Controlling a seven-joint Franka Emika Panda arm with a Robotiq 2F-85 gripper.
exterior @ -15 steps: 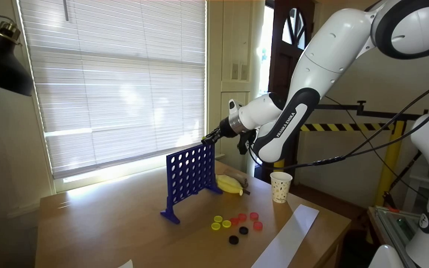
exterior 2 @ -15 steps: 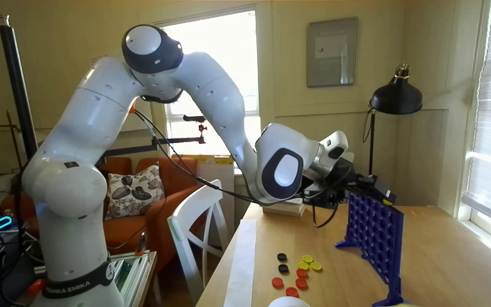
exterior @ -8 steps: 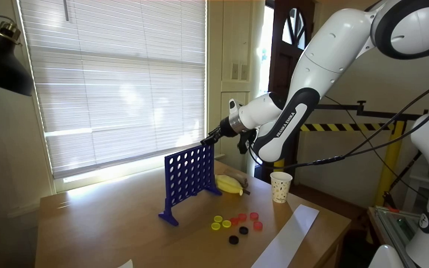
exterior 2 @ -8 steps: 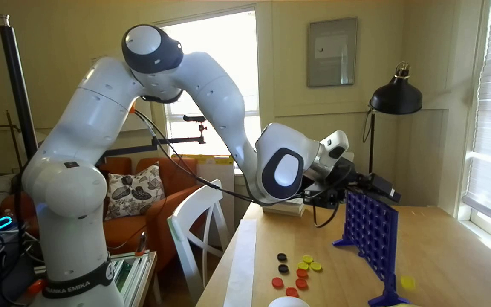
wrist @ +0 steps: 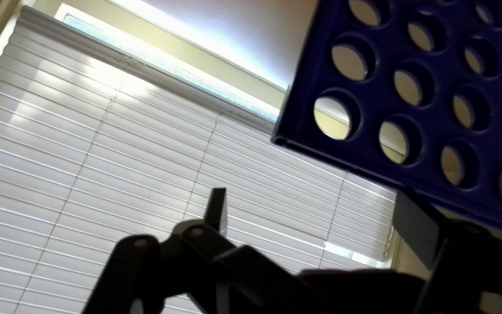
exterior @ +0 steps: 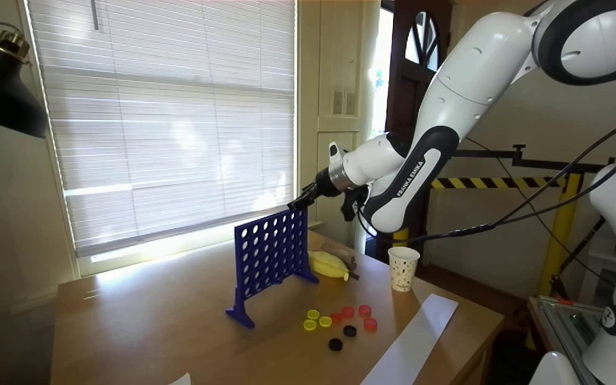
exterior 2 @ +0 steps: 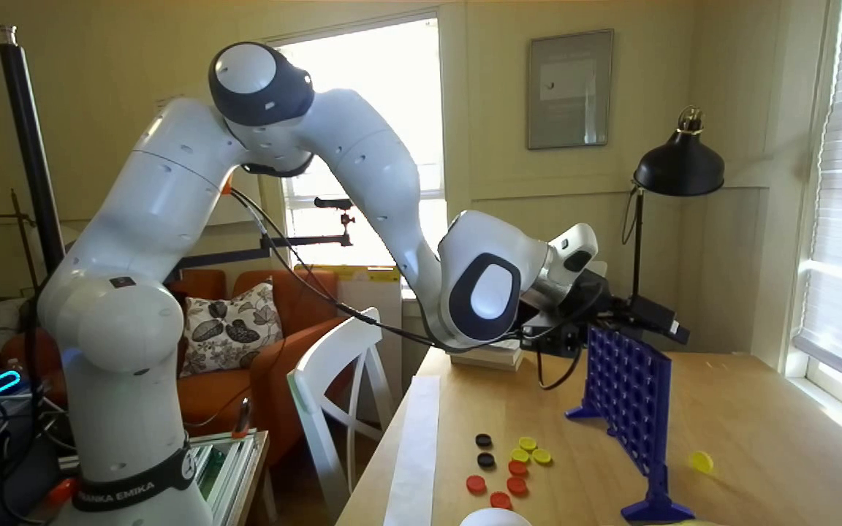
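A blue upright game rack (exterior: 271,256) with rows of round holes stands on the table. At one end of its top edge is my black gripper (exterior: 294,206), angled down over it. In the wrist view the gripper (wrist: 314,218) is open, with nothing between its spread fingers (wrist: 416,229). The right finger overlaps the rack's (wrist: 390,100) top edge there; whether they touch I cannot tell. A yellow disc (exterior 2: 701,462) is on the table on the window side of the rack. Loose yellow discs (exterior: 310,324), red discs (exterior: 370,324) and black discs (exterior: 335,344) lie on the opposite side.
Near one foot of the rack is a yellow banana-like object (exterior: 328,264). A speckled paper cup (exterior: 403,267) stands close by, and a white paper strip (exterior: 415,337) runs along the table edge. Window blinds (wrist: 146,174) rise behind. A black lamp (exterior 2: 680,164) stands beyond the table.
My gripper has opened. The yellow disc at its fingertips has dropped to the table on the rack's window side. The rack has shifted slightly toward the loose discs. The arm has barely moved.
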